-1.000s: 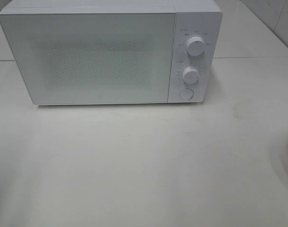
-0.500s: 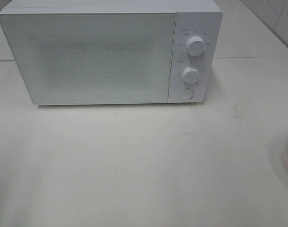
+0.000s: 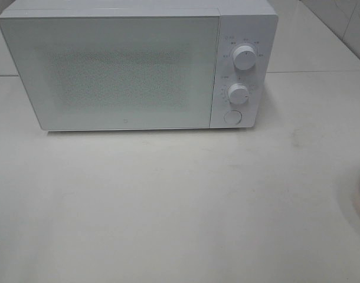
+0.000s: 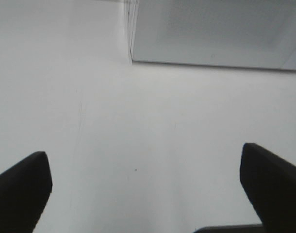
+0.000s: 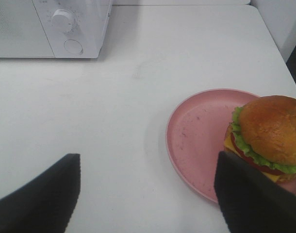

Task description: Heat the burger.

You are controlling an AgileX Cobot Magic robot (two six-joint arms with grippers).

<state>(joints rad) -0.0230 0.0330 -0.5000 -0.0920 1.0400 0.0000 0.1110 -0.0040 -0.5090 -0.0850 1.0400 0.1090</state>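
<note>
White fills most of the scene: a white microwave [image 3: 138, 65] stands at the back edge of the pale table [image 3: 180, 200], door shut, two dials [image 3: 244, 57] and a round button [image 3: 232, 117] down its right panel. The burger [image 5: 268, 136] sits on a pink plate [image 5: 196, 141] near the table's right edge, off-centre on the plate, well apart from the microwave. The right gripper [image 5: 148, 194] hovers just beside the plate, fingers spread wide and empty. The left gripper [image 4: 148, 194] hangs over bare tabletop before the microwave's front, its fingers likewise spread wide, holding nothing.
</note>
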